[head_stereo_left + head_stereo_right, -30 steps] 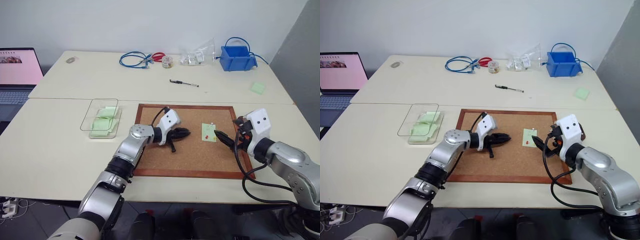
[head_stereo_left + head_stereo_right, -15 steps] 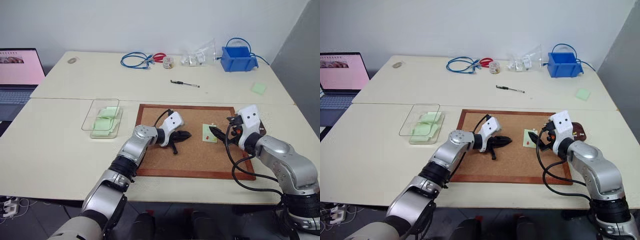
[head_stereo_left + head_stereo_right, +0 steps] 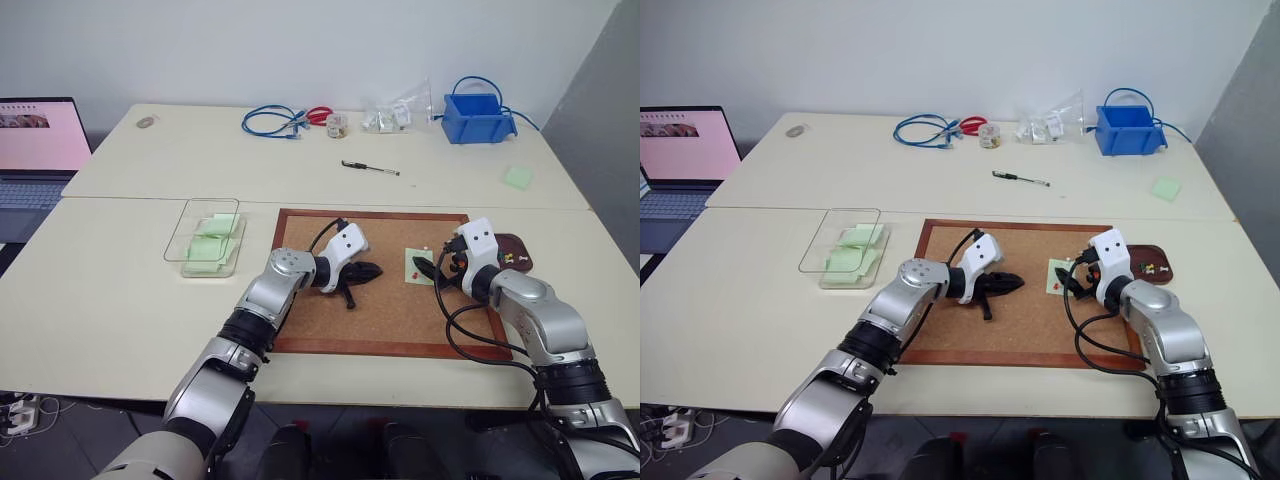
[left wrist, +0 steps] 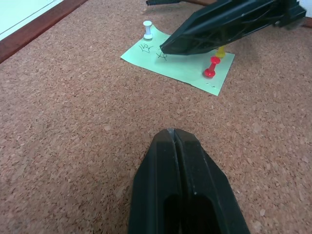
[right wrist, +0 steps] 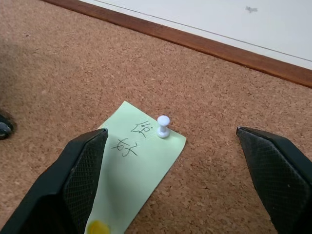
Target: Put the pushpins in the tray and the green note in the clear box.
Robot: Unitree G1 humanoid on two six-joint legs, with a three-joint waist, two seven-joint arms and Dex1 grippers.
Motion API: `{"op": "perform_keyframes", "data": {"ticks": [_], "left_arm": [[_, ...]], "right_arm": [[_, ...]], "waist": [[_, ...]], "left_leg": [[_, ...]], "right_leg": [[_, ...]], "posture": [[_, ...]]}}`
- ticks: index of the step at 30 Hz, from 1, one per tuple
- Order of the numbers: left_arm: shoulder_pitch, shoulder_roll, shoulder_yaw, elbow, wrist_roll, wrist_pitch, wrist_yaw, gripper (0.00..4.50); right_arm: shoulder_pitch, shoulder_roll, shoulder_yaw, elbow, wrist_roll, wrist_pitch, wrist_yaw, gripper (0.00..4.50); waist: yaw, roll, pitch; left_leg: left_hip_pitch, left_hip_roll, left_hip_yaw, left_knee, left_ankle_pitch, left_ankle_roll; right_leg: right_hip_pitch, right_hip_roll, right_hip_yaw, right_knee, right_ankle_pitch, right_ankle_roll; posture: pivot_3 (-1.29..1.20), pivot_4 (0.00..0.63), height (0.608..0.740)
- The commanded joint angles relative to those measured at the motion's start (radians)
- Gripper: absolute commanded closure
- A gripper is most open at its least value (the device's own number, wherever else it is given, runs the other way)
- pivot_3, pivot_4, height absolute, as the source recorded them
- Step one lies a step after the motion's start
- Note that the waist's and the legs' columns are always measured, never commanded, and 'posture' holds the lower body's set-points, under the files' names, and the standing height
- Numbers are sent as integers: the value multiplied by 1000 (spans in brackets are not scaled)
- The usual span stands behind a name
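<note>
On the left part of the surface point(image 3: 120, 300), the clear box point(image 3: 203, 238) lies just beside the left edge of the cork board point(image 3: 385, 345) and holds pale green slips. The left end effector point(image 3: 368, 270) rests low over the middle of the cork board with its 2 fingers point(image 4: 180, 190) pressed together on nothing, pointing toward the green note point(image 4: 178, 66).

The green note lies flat on the right half of the board, near its far edge, with handwriting on it. It carries 3 pushpins: a white pushpin point(image 5: 163, 126) at its far corner, a red pushpin point(image 4: 211, 67), and a yellow pushpin point(image 4: 221, 51) just beside the red one.

The right end effector point(image 5: 170, 185) hangs just above the note with its fingers spread wide apart, one finger point(image 4: 219, 27) reaching over the paper between the white pin and the red and yellow ones; the white pushpin stands between the 2 fingers, ahead of their tips. It grips nothing.

The tray point(image 3: 515, 250) sits on the surface touching the board's right edge, near the far right corner, with a few small pins point(image 3: 515, 257) in it.
</note>
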Motion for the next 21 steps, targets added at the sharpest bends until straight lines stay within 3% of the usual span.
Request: {"op": "perform_keyframes", "data": {"ticks": [1, 21], "left_arm": [[38, 12, -33, 23, 33, 15, -11, 4500], [65, 28, -35, -10, 37, 28, 0, 4500]], "right_arm": [[-30, 13, -7, 29, -27, -67, 20, 909], [-63, 71, -11, 114, -81, -170, 62, 4461]], "waist": [[0, 1, -1], [-4, 3, -2]], "left_leg": [[0, 0, 0, 0, 0, 0], [1, 1, 0, 0, 0, 0]], "right_leg": [[0, 0, 0, 0, 0, 0], [0, 0, 0, 1, 0, 0]], "posture": [[0, 150, 740], [0, 150, 740]]}}
